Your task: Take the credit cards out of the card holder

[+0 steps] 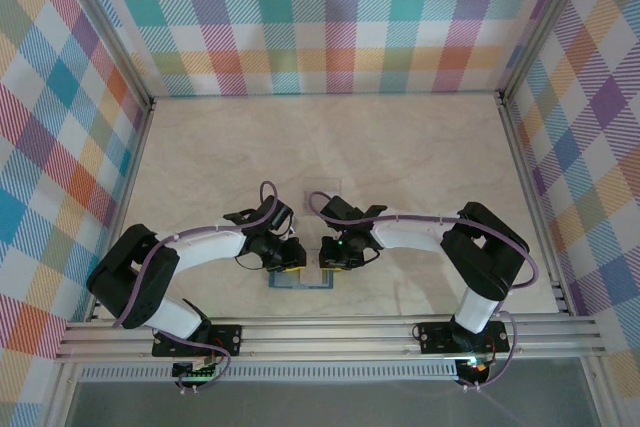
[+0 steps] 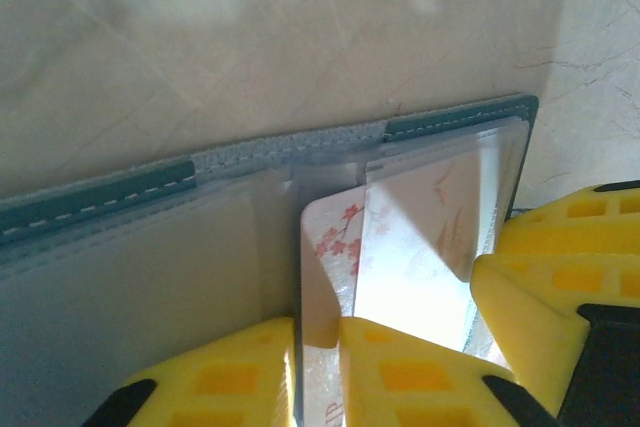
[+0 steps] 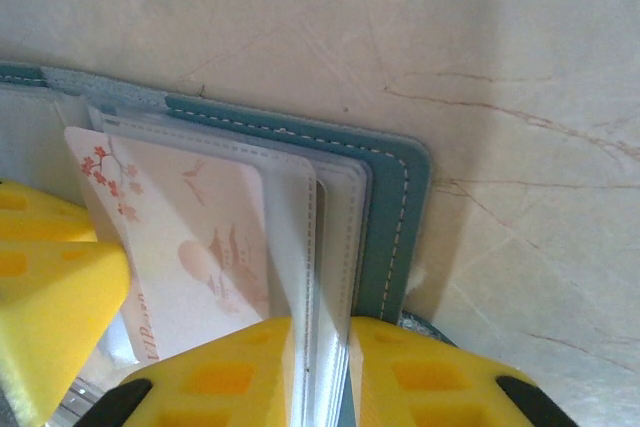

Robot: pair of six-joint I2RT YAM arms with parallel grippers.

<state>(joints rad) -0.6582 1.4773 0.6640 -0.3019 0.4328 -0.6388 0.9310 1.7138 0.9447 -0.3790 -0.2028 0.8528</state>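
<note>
Left wrist view: the left gripper (image 2: 318, 337) is closing on 1 blossom-printed credit card (image 2: 330, 257), which sits half out of a clear pocket of the open card holder (image 2: 100, 202). Close by on the holder, the right gripper (image 3: 330, 337) clamps its pocket leaves, probably to anchor it against the pull.

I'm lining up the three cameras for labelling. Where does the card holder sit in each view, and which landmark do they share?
Top external: the card holder, a teal strip at lower centre by the table's near edge.
Left wrist: open across the middle, teal stitched edge running left to right.
Right wrist: teal cover at centre, rounded corner to the right.
Shared landmark: the blossom-printed card, in both wrist views.
</note>
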